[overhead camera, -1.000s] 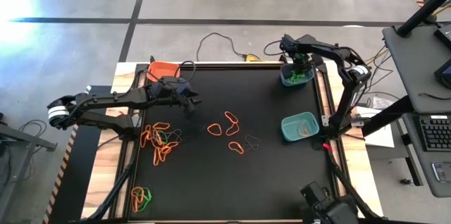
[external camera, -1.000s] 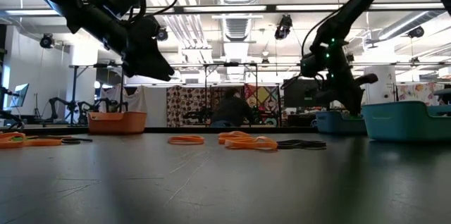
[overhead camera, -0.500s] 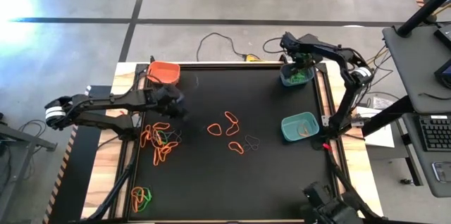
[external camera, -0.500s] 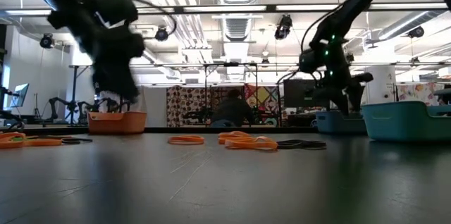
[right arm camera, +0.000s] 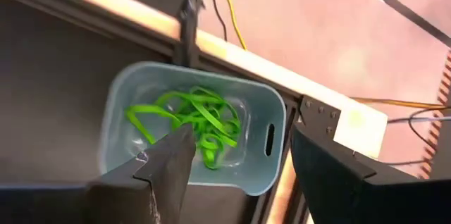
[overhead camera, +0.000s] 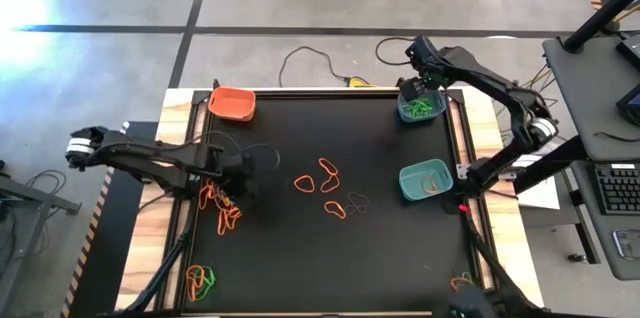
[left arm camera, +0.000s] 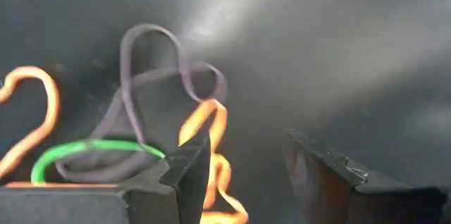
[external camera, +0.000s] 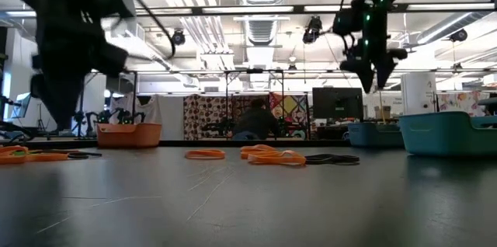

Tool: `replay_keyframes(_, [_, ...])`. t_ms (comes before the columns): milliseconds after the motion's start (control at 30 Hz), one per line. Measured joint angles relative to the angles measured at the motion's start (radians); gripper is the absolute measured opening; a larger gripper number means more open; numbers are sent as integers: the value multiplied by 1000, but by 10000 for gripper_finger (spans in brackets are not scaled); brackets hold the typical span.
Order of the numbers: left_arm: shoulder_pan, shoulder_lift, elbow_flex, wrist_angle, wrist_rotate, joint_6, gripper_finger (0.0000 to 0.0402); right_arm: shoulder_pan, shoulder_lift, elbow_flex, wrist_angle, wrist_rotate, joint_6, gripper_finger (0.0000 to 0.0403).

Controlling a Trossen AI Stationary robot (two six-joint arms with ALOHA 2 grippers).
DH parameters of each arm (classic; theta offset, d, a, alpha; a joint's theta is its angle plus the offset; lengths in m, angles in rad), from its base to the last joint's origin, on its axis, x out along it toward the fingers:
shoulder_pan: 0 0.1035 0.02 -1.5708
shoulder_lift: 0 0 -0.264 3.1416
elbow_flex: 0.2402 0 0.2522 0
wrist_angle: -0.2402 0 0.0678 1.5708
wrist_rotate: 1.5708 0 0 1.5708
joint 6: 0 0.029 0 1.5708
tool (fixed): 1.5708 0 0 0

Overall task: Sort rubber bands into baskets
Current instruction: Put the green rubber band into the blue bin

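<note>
Several orange, green and dark rubber bands (overhead camera: 222,205) lie in a pile on the black mat at the left. My left gripper (overhead camera: 240,174) hangs open just above the pile's right edge, pointing steeply down. In the left wrist view its fingers (left arm camera: 189,176) stand over a dark loop (left arm camera: 151,76), an orange band (left arm camera: 211,132) and a green band (left arm camera: 91,148). My right gripper (overhead camera: 415,84) is open above the blue basket (right arm camera: 268,136), which holds green bands (right arm camera: 201,122). The teal basket (overhead camera: 425,180) stands at the right and the orange basket (overhead camera: 232,103) at the far left.
More orange bands (overhead camera: 322,174) and a dark one (overhead camera: 357,200) lie mid-mat. A small orange and green heap (overhead camera: 200,280) sits near the front left corner. Wooden strips edge the mat on both sides. Cables trail on the floor behind the table.
My left gripper has swung from near the orange basket toward the table's near edge, over the left pile, and tipped steeply downward. My right gripper has opened and risen up out of the blue basket. The bands on the mat have stayed put.
</note>
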Motion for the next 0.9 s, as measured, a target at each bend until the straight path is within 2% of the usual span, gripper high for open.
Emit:
replay_keyframes(167, [-83, 28, 75, -152, -57, -17, 150, 26, -54, 0, 22, -3, 36, 224])
replay_keyframes(333, [-78, 91, 49, -158, -48, 18, 115, 50, -80, 0, 22, -23, 79, 220])
replay_keyframes(600, [-69, 261, 41, -147, -58, 89, 46, 95, -80, 0, 36, -26, 115, 219])
replay_keyframes(733, [-41, 330, 63, -160, -86, 178, 32, 103, -80, 0, 43, -26, 116, 219])
replay_keyframes(900, [-2, 347, 66, -187, -72, 202, 23, 117, -80, 0, 27, -26, 123, 219])
